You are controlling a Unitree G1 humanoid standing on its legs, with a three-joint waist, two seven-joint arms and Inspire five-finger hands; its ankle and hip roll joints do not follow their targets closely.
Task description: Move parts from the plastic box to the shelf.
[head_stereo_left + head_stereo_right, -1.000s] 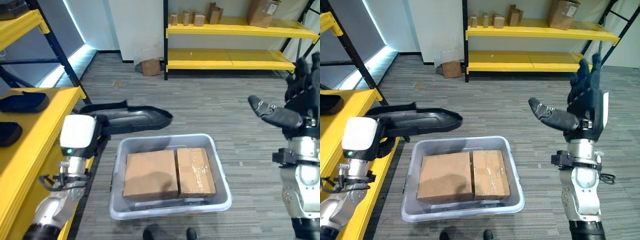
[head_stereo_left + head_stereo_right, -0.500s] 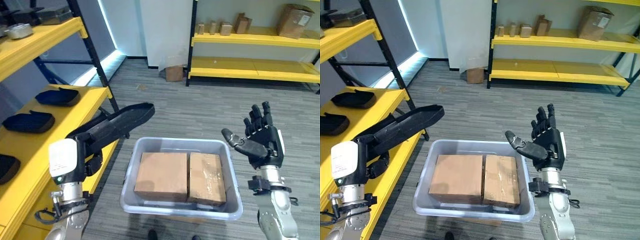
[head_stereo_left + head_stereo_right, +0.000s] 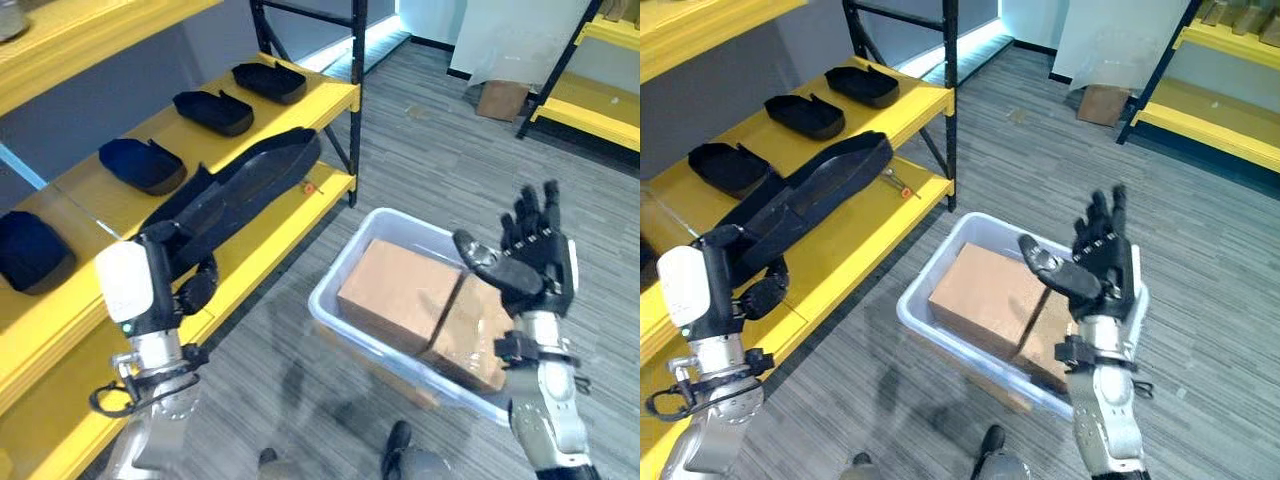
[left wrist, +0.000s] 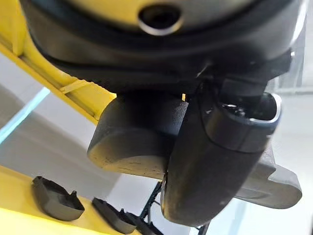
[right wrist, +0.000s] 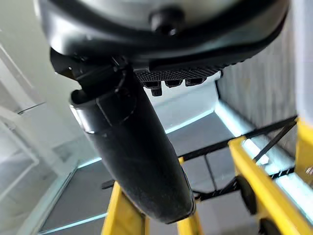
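**Q:** Shelf first, what did you have?

**Me:** Shelf was yellow with dark uprights, running along my left side. Four black tray-shaped parts sat in a row on its middle level, well apart from each other. A small red-handled item lay on the lower level near the front edge; I couldn't tell what it was.

**Q:** And the plastic box?

**Me:** Plastic box stood on some cardboard on the grey floor just beside the shelf's corner, grey-white, open top. Two brown cardboard boxes lay in it side by side, touching, filling most of it.

**Q:** Task part?

**Me:** Long black part was up in my left hand, raised over the shelf's front edge and tilted toward the middle level. Fingers were curled round its near end; the left wrist view showed the thumb wrapped against the dark part.

**Q:** Right hand?

**Me:** Right hand was held up above the box's right side, palm facing left, fingers straight and spread wide, thumb sticking out. It held nothing and touched nothing.

**Q:** Anything else?

**Me:** Another yellow rack far right, with a small cardboard box on the floor by it.
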